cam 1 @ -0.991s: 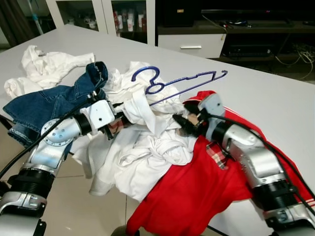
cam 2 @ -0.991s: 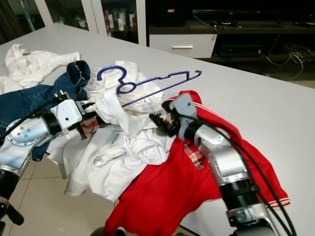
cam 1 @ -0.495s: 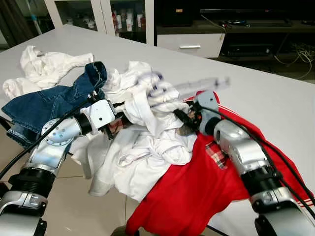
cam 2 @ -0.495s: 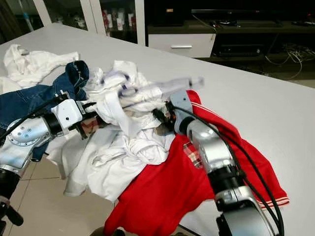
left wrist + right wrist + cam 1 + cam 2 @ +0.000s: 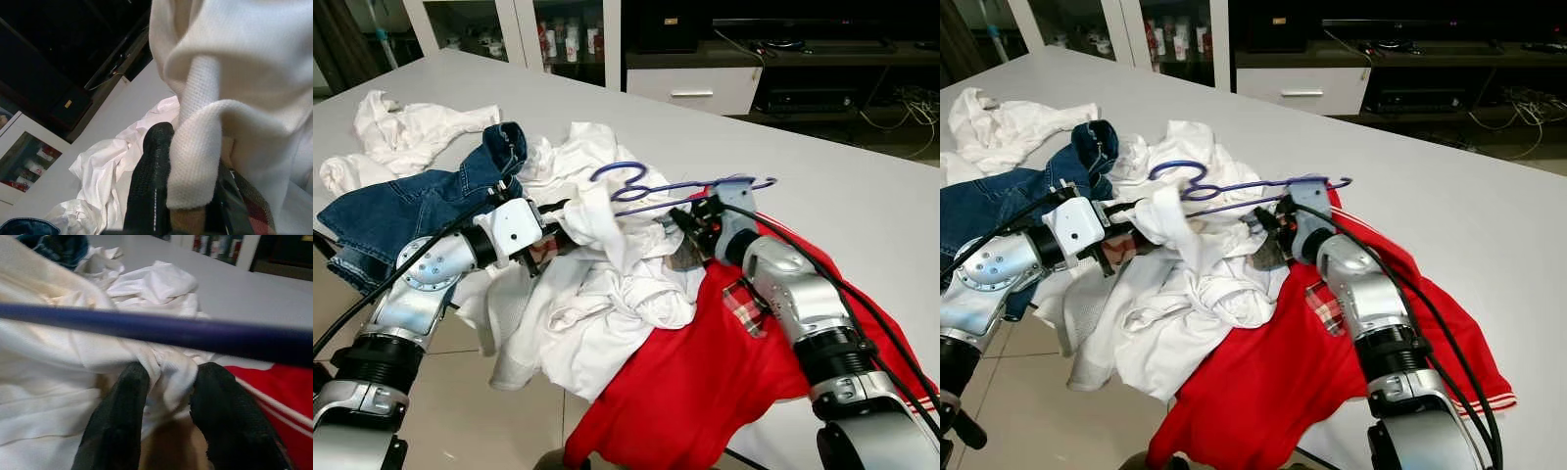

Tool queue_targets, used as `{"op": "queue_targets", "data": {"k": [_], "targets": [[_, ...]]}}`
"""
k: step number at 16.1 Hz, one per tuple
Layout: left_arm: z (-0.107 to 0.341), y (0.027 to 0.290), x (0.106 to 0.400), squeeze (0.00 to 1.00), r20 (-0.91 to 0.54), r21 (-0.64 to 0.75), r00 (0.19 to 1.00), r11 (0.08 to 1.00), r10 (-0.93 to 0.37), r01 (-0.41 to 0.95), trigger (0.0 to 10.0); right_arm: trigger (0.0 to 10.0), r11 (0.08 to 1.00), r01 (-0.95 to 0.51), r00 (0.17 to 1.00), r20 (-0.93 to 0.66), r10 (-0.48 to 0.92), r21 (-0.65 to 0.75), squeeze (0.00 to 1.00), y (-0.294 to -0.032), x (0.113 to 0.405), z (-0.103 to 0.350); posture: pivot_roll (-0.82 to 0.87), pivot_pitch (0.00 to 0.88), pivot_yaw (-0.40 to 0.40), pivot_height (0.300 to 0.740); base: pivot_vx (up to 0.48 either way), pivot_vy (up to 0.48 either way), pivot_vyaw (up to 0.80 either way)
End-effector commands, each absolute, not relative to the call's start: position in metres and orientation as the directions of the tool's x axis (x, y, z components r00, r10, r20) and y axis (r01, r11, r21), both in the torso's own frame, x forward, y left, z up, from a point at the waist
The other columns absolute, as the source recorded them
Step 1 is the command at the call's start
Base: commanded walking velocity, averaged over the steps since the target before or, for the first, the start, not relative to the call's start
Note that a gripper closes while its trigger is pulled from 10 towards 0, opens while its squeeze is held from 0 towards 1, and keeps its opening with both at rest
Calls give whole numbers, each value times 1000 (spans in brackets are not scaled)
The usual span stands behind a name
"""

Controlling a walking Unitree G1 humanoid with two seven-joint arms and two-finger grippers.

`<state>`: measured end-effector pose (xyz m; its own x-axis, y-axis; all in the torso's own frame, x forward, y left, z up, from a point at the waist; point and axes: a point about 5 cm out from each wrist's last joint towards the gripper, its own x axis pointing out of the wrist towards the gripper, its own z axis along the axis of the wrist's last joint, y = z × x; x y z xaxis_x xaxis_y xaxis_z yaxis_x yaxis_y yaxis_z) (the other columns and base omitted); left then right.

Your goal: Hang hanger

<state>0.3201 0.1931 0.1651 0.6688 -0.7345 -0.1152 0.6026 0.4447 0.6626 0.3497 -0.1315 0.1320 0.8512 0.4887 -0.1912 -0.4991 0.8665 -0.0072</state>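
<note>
A thin, glossy blue plastic hanger (image 5: 680,186) is laid across a waffle-knit white garment (image 5: 607,284), which is pinched by both grippers' fingers (image 5: 117,431).

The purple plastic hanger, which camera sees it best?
The left eye view: part of the purple plastic hanger shows, hook included, above the white shirt. The right eye view matches; the right wrist view catches one blurred bar.

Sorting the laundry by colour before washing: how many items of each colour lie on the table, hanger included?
White garments: 2, the pile both grippers pinch and a heap at far left
Blue jeans: 1
Red garment: 1
Purple hanger: 1
Total: 5
</note>
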Motion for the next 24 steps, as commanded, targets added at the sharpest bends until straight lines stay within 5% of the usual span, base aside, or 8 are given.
{"op": "queue_targets", "data": {"k": [1, 6, 11, 13, 17, 18, 23, 24], "targets": [[169, 193, 321, 0, -102, 675, 672, 445, -733, 588, 0, 0, 889, -457, 884, -120, 452, -17, 0, -142, 355, 150, 76, 0, 12, 740, 0, 0, 0], [167, 193, 321, 0, -100, 673, 678, 452, -729, 585, 0, 0, 928, -363, 932, -46, 360, -83, 0, -168, 360, 173, 73, 0, 10, 740, 0, 0, 0], [170, 190, 326, 0, -61, 693, 709, 481, -703, 536, 0, 0, 857, -470, 876, 11, 483, -210, 0, -147, 352, 191, 64, 0, 7, 740, 0, 0, 0], [174, 187, 329, 0, -16, 683, 720, 519, -694, 515, 10000, 0, 825, -516, 847, 6, 531, -230, 0, -135, 347, 189, 67, 0, 6, 740, 0, 0, 0], [176, 183, 324, 0, 7, 674, 684, 508, -730, 536, 10000, 0, 825, -512, 850, -5, 527, -238, 0, -135, 348, 189, 73, 0, 5, 740, 0, 0, 0], [176, 183, 321, 1000, 7, 675, 667, 495, -745, 547, 10000, 0, 828, -507, 854, -7, 521, -239, 0, -136, 349, 189, 75, 0, 5, 740, 0, 0, 0], [178, 178, 317, 1000, 15, 707, 633, 456, -774, 540, 10000, 0, 831, -502, 859, -23, 512, -239, 0, -135, 350, 187, 79, 0, 3, 740, 0, 0, 0], [170, 174, 313, 0, -30, 689, 604, 421, -797, 590, 10000, 0, 827, -507, 856, -31, 516, -243, 0, -133, 350, 187, 78, 0, 3, 740, 0, 0, 0]]}}
